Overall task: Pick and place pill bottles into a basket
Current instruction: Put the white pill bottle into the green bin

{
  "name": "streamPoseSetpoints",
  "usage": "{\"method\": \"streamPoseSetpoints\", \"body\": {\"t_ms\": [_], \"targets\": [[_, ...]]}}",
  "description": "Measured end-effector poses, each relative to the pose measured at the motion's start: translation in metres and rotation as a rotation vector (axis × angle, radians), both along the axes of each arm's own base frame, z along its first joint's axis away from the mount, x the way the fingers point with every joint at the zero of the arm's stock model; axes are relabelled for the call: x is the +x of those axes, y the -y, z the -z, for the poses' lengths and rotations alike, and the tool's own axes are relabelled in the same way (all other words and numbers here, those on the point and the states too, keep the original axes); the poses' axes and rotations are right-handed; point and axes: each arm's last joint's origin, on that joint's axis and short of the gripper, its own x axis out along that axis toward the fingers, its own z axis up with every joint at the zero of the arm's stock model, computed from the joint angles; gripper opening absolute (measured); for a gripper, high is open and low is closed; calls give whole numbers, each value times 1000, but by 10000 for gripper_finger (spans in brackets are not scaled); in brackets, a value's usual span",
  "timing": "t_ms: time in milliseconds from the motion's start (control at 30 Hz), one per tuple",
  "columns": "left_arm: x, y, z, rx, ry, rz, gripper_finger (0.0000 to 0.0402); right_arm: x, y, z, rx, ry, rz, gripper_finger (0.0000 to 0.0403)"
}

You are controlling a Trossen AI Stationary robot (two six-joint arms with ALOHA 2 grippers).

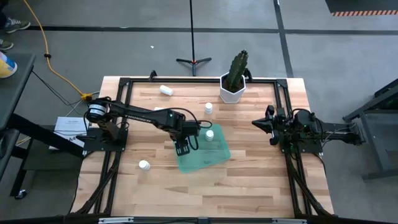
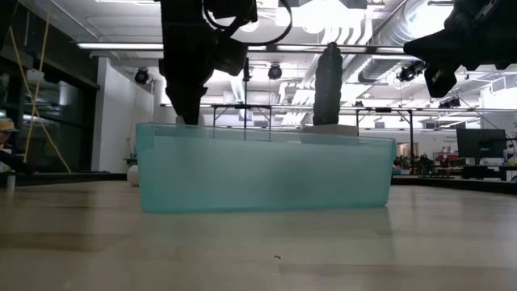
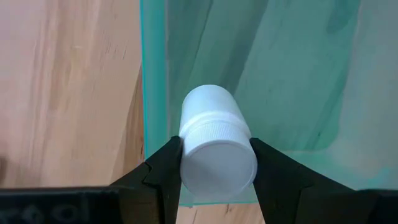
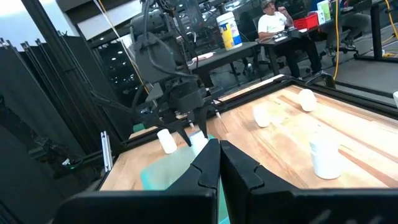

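The teal-green basket [image 1: 204,154] lies flat on the table's middle, and one white pill bottle [image 1: 210,135] stands in its far part. My left gripper [image 1: 182,148] points down over the basket's left end, shut on another white pill bottle [image 3: 211,124]. In the low view, my left gripper [image 2: 190,97] stands above the basket's wall [image 2: 262,174]. Four more bottles rest on the wood: one lying at the far left [image 1: 165,90], one by my left arm, one upright [image 1: 208,107], one near the front left [image 1: 144,165]. My right gripper [image 1: 258,123] is shut and empty at the right, its fingers [image 4: 219,163] together. My left gripper pinches the bottle's ribbed white cap [image 3: 217,155] between its two fingers [image 3: 163,167], one on each side of the cap. The fingers come from above, pointing down. The bottle hangs upright, cap up, just inside the basket's left wall [image 3: 152,93]. I cannot tell whether its base touches the basket's floor.
A white hexagonal pot with a cactus [image 1: 234,86] stands at the far edge, behind the basket. A black frame [image 1: 124,84] runs around the table. Bare wood lies in front of the basket [image 1: 211,193]. People sit at desks beyond the table in the right wrist view [image 4: 273,22].
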Motion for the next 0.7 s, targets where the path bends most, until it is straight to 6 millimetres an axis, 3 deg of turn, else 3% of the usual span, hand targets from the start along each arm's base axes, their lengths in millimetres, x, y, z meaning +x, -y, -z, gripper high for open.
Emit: {"method": "streamPoseSetpoints", "body": {"t_ms": [333, 700], "targets": [[-1, -2, 0, -10, -10, 41, 194, 0, 0, 0, -3, -1, 0, 1], [9, 0, 24, -38, -75, 51, 194, 0, 0, 2, -3, -23, 14, 1]]}}
